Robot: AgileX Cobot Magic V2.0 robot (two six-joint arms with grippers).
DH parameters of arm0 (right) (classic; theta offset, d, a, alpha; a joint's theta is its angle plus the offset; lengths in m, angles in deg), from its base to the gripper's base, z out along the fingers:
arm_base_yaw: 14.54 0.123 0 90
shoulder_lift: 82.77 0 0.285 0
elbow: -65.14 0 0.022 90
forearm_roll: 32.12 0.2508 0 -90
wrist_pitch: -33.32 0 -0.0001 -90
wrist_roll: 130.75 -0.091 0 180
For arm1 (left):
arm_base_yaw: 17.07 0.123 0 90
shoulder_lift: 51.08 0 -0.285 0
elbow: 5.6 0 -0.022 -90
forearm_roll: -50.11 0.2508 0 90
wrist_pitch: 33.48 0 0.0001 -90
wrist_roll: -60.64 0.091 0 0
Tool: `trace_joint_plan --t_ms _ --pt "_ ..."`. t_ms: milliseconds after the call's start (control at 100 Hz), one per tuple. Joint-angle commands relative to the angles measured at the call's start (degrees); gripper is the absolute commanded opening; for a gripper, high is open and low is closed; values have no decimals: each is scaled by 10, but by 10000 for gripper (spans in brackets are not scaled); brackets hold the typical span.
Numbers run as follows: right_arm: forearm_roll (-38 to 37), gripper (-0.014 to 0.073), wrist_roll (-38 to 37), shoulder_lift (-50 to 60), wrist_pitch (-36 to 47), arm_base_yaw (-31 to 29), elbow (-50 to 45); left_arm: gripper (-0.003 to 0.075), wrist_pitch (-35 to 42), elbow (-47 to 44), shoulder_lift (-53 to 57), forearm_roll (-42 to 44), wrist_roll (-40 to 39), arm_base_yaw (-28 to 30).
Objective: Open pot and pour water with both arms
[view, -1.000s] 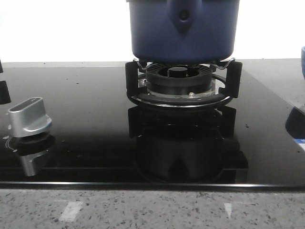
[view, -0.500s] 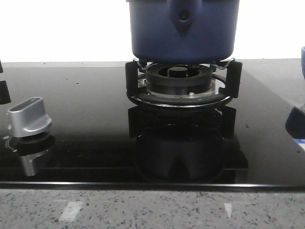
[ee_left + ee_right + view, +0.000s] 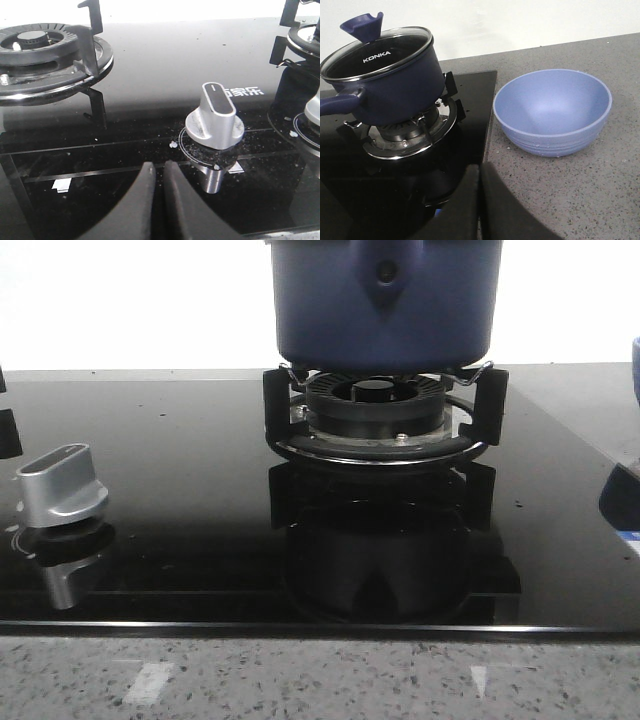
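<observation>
The dark navy-blue pot (image 3: 385, 302) stands on the burner grate (image 3: 385, 415), its shield-shaped handle mount with a round rivet facing me. In the right wrist view the pot (image 3: 390, 85) carries a glass lid (image 3: 372, 52) with a blue knob (image 3: 364, 25), and its handle (image 3: 335, 104) points off to one side. My right gripper (image 3: 479, 172) is shut and empty, hovering at the stove's edge, apart from the pot. My left gripper (image 3: 159, 169) is shut and empty above the black glass near a silver knob (image 3: 215, 120). Neither gripper shows in the front view.
A light blue bowl (image 3: 552, 111) sits on the speckled grey counter (image 3: 600, 190) beside the stove. A second burner (image 3: 45, 55) lies beyond the left gripper. A silver knob (image 3: 62, 485) stands on the black glass stove top (image 3: 180, 460) at the left.
</observation>
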Motion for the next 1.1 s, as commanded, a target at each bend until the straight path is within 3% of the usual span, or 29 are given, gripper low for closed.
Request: trace_joint_plan --t_ms 0,330,590,710,960,1090 --pt "7 -67 4 -9 41 1 12 -20 25 -19 15 -3 -6 1" --pt "7 -67 4 -9 43 0 -4 -20 25 -19 15 -3 -6 1" --pt "-6 -67 4 -9 60 0 -75 -20 25 -19 15 -3 -6 1" --pt "-39 -67 4 -9 140 0 -124 -20 25 -19 15 -3 -6 1" --pt "-49 -67 4 -9 387 0 -225 -20 25 -19 15 -3 -6 1" --pt "-154 -67 -3 -9 467 -2 -273 -20 25 -19 15 -3 -6 1"
